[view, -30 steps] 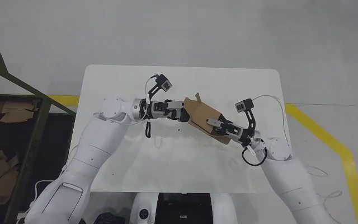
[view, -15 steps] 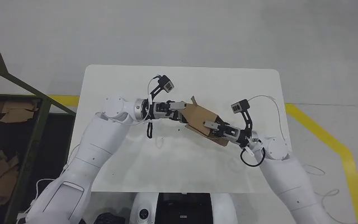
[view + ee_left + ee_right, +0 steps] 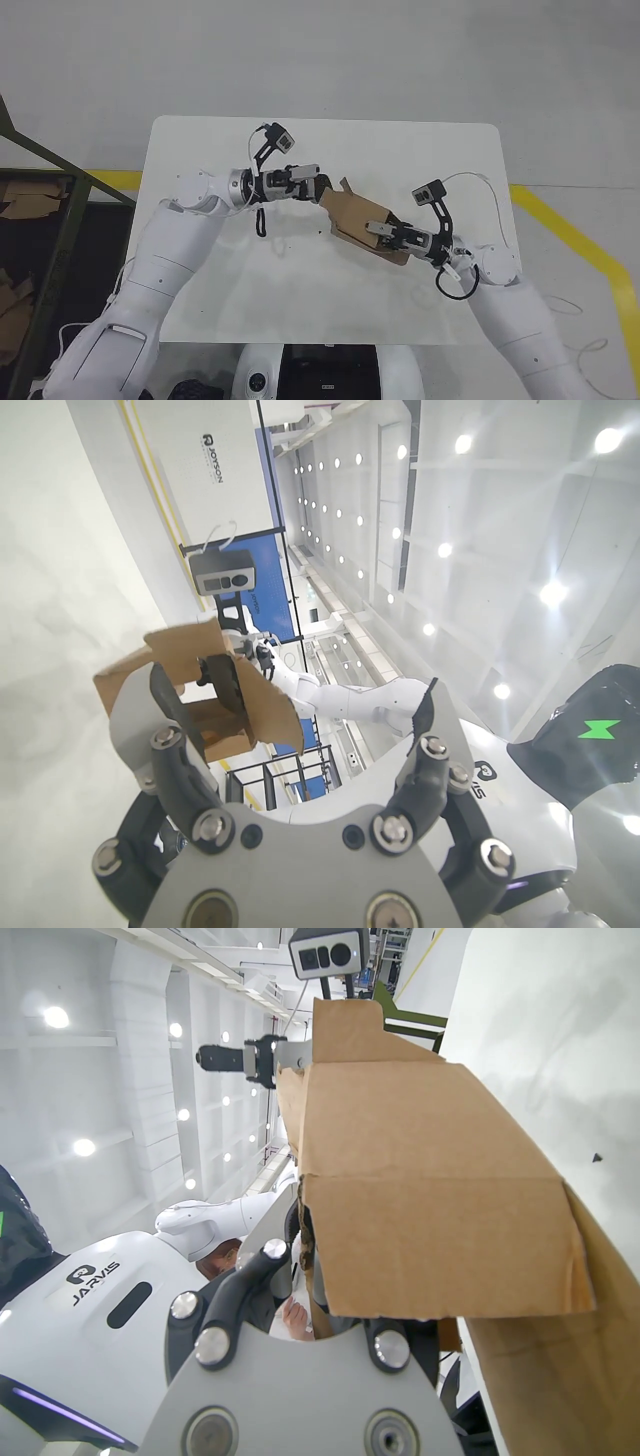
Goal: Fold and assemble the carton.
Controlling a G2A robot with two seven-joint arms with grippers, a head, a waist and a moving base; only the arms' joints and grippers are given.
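A brown carton (image 3: pixel 358 215), partly folded with its flaps loose, is held tilted over the middle of the white table (image 3: pixel 220 270). My right gripper (image 3: pixel 386 232) is shut on the carton's wall at its near right end. In the right wrist view that wall (image 3: pixel 425 1208) runs between the right gripper's fingers (image 3: pixel 270 1268). My left gripper (image 3: pixel 308 178) stands open at the carton's far left end, with one finger close beside a flap. The left wrist view shows its fingers (image 3: pixel 165 700) spread wide and the carton (image 3: pixel 200 660) just beyond them.
A dark green rack (image 3: pixel 40 200) with flat cardboard pieces stands off the table's left edge. A yellow line (image 3: pixel 570 240) runs on the floor to the right. The table has free room in front and at the back.
My left gripper has moved slightly to the left at the carton's end. The carton has tipped and shifted slightly, still in the right gripper.
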